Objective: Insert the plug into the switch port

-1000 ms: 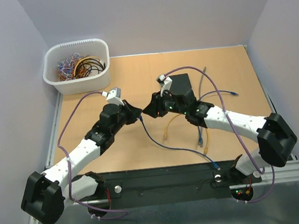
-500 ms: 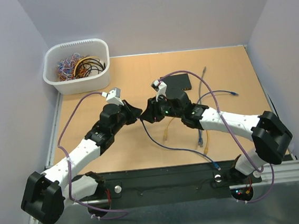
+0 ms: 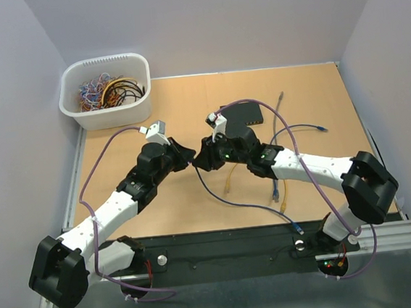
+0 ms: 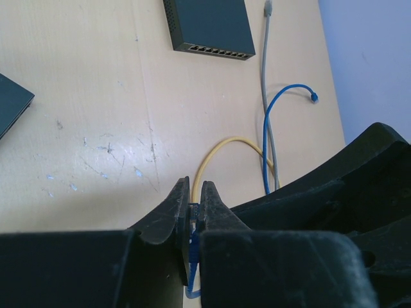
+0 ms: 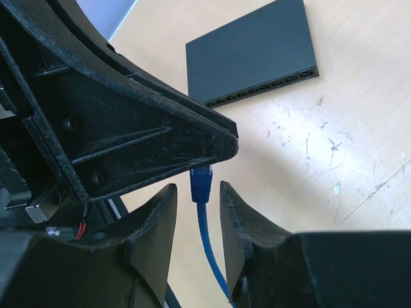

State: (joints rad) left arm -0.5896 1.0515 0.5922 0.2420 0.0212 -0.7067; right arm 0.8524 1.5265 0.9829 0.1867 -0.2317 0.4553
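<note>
So right up close, my left fingers (image 4: pixel 194 192) are pinched tight on the blue cable's plug (image 5: pixel 201 181), which pokes out past their tips roughly mid-table (image 3: pixel 179 105), between the two arms. My right fingers (image 5: pixel 196 190) sit partway open on either side of that plug, with a sliver of gap each side as far as I can tell, so they aren't gripping it. The plug's long axis runs along the cable, and its nose points roughly toward the switch (image 5: pixel 250 58). That lies flat further out, beyond and a bit right of both sets of fingers, with its row of ports on the edge facing back my way. My guess is the next bit hinges on lining that nose up with one port. The right arm is the nearer one to it. Off to the right lie a yellow cable (image 4: pixel 221 144), a grey cable (image 4: pixel 265 77) and a second blue lead (image 4: pixel 286 90). Way off at the far left is a white bin (image 3: pixel 105 91) of wires. There's no brand or label I can read anywhere.
</note>
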